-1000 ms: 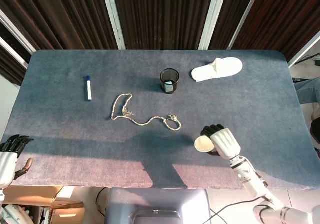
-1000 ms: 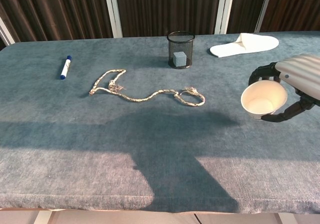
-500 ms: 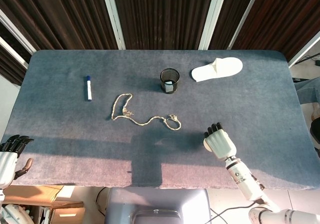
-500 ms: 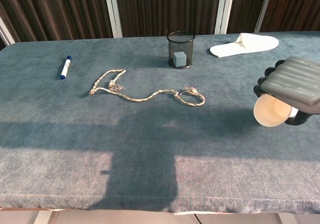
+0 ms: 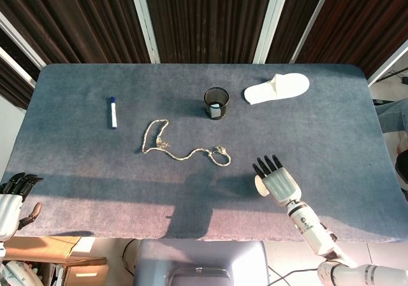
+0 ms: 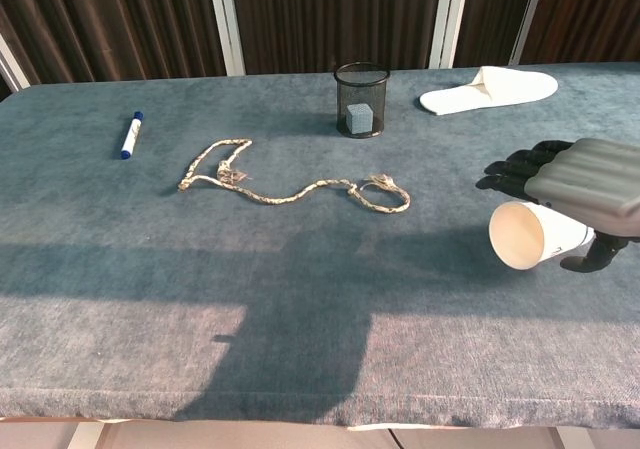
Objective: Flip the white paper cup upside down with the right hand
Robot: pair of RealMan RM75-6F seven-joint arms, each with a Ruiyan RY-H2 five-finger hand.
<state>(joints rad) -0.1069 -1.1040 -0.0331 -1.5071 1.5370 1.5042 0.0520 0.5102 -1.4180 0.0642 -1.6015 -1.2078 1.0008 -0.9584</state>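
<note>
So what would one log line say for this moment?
right hand: releases white paper cup | cup: on its side, mouth facing left, on table | left hand: idle

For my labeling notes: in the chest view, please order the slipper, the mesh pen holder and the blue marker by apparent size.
1. White slipper
2. Mesh pen holder
3. Blue marker, clearly smallest

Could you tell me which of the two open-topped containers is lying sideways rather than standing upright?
The white paper cup under the right hand; the black mesh cup stands upright.

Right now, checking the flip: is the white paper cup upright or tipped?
Tipped: the white paper cup lies sideways under the right hand, mouth facing left.
</note>
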